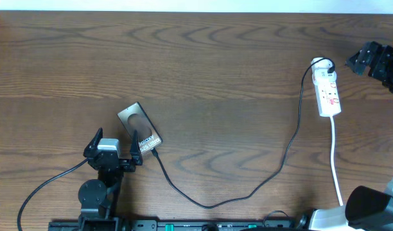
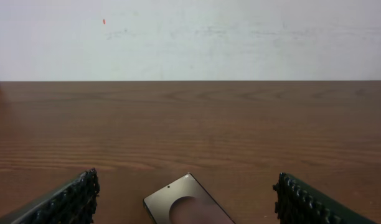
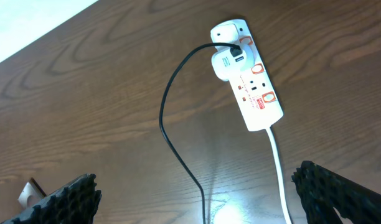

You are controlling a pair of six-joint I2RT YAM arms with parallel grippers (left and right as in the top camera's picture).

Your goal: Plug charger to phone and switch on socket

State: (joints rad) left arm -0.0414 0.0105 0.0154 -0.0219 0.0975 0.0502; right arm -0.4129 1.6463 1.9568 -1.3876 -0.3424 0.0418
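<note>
Well, a few things are hard to read. Whether the charger's (image 3: 162,115) tip is truly seated in the phone (image 1: 140,127) I cannot tell; from above, the black cable's end just meets the phone's near edge. The left wrist view cuts off the phone's lower half, and the right arm sits partly outside the overhead picture.

By count: one phone, one charger, one socket (image 1: 329,93) with two white adapters (image 3: 226,62) plugged in, and two grippers. The left gripper (image 1: 114,144) is spread wide and empty, the phone just ahead between its fingers. The right gripper (image 3: 197,183) also gapes, holding nothing, above the tabletop (image 1: 216,77) near the socket, well apart from the phone.
</note>
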